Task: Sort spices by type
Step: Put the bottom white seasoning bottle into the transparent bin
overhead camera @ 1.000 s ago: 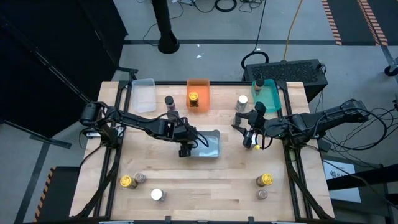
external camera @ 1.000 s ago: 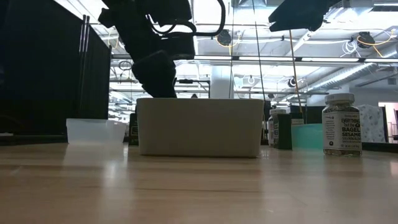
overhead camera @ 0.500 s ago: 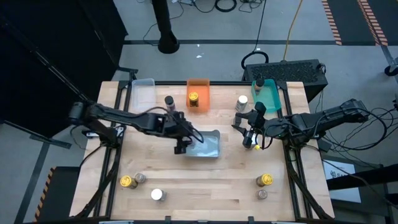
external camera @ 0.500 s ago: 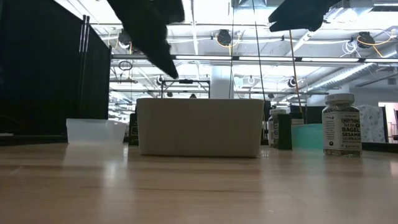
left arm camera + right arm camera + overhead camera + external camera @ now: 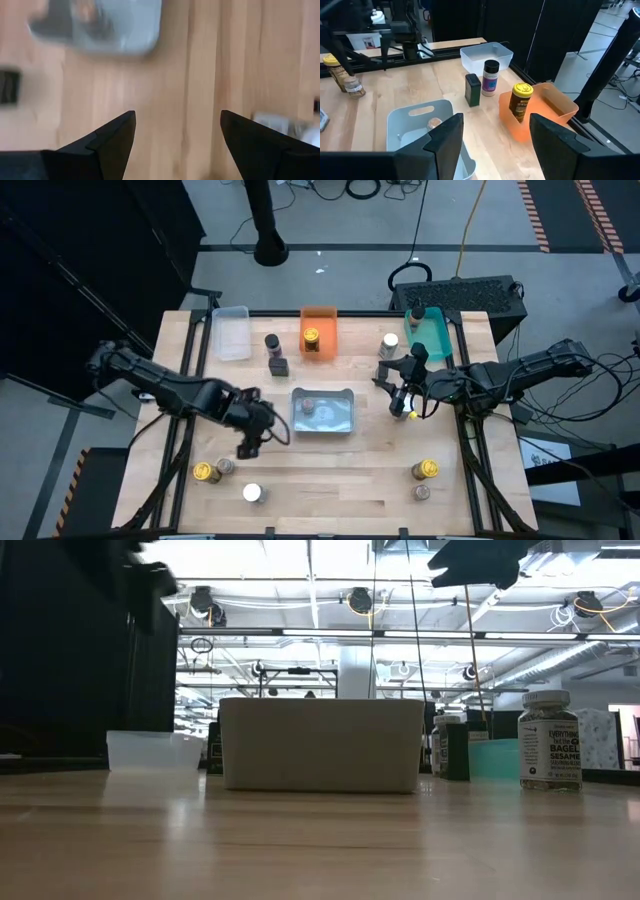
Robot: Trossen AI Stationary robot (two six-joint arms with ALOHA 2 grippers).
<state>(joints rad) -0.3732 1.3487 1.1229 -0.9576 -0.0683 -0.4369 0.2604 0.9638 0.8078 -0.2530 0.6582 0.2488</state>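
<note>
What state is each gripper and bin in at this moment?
left gripper: open, empty, above bare table.
right gripper: open, nothing between its fingers.
grey bin: a small jar inside.
orange bin: upright gold-lidded jar inside.

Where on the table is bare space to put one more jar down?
Free: the front middle strip, between the white-lid jar and the gold-lid jar, in front of the grey bin. Crowded: the back row, around the orange bin and teal bin.
</note>
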